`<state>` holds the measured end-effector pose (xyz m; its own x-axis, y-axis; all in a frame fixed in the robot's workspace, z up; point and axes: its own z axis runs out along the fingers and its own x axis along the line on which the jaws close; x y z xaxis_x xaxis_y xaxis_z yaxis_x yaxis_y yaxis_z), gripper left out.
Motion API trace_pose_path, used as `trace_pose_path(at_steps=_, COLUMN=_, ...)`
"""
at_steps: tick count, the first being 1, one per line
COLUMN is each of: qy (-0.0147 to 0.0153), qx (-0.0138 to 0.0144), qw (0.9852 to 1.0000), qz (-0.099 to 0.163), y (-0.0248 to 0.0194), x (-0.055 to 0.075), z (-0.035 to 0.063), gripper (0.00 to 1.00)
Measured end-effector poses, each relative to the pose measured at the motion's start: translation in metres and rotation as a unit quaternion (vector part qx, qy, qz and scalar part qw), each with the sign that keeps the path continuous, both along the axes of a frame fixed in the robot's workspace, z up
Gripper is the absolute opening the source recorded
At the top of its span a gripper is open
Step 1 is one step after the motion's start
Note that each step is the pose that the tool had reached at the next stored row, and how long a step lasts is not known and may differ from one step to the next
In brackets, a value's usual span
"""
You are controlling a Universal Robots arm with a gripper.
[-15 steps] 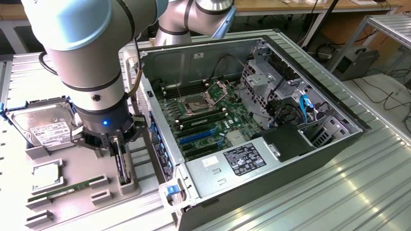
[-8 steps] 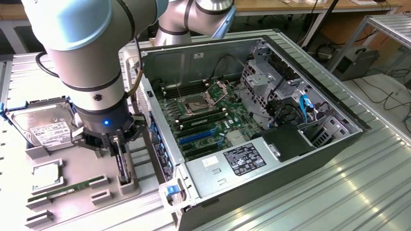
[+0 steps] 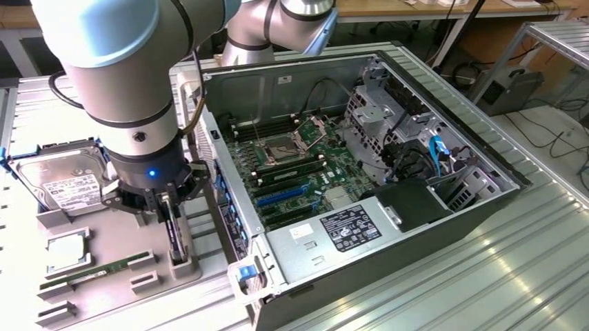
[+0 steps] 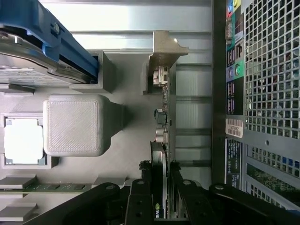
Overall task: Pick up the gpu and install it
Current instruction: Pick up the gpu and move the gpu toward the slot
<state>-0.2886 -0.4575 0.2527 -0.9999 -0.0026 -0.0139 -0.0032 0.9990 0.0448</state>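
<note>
Beside the open computer case (image 3: 308,265), tool (image 4: 160,166) clamped on upright gpu (image 4: 169,117), small green logo (image 4: 157,212) on card

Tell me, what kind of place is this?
Probably a robotics lab or workshop for building computers: a grey-and-blue robot arm stands beside an open black computer case with a green motherboard, and a grey plastic tray holds spare parts on a ribbed metal table.

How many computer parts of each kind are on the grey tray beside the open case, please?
hard drive: 1
processor chip: 1
memory stick: 1
gpu: 1, standing on edge
Total: 4
</note>
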Motion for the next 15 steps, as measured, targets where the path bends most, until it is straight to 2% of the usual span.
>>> trace_pose_path(at_steps=6, qy=0.0000, qx=0.0001, qw=1.0000, qz=0.001, y=0.0000, x=0.000, z=0.0151, gripper=0.26)
trace_pose_path(at_steps=15, qy=0.0000, qx=0.0001, qw=1.0000, qz=0.001, y=-0.0001, x=0.000, z=0.0536, gripper=0.26)
